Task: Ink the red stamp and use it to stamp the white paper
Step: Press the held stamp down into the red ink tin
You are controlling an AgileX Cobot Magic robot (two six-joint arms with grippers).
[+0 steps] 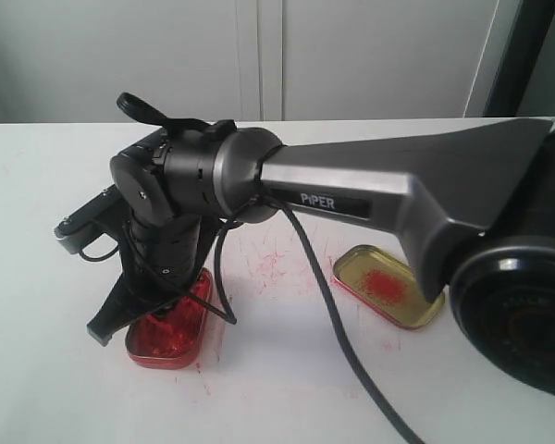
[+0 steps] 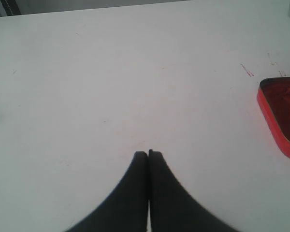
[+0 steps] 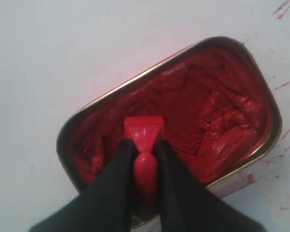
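The red stamp (image 3: 144, 128) is held by its knob between the fingers of my right gripper (image 3: 145, 144), which is shut on it. Its square base is held over the lumpy red paste of the ink tin (image 3: 217, 111), near one end of the tin. In the exterior view the right gripper (image 1: 153, 305) points down into that tin (image 1: 171, 340) at the front left, and the stamp is hidden behind it. My left gripper (image 2: 148, 153) is shut on nothing above bare white table, with the tin (image 2: 280, 116) off to its side. The white paper is out of view.
A gold tin lid (image 1: 388, 287) with a red smear lies right of the ink tin. Red ink smudges (image 1: 270, 264) mark the table between them. The right arm (image 1: 398, 185) stretches across the scene from the right, and its black cable (image 1: 342, 342) hangs toward the table front.
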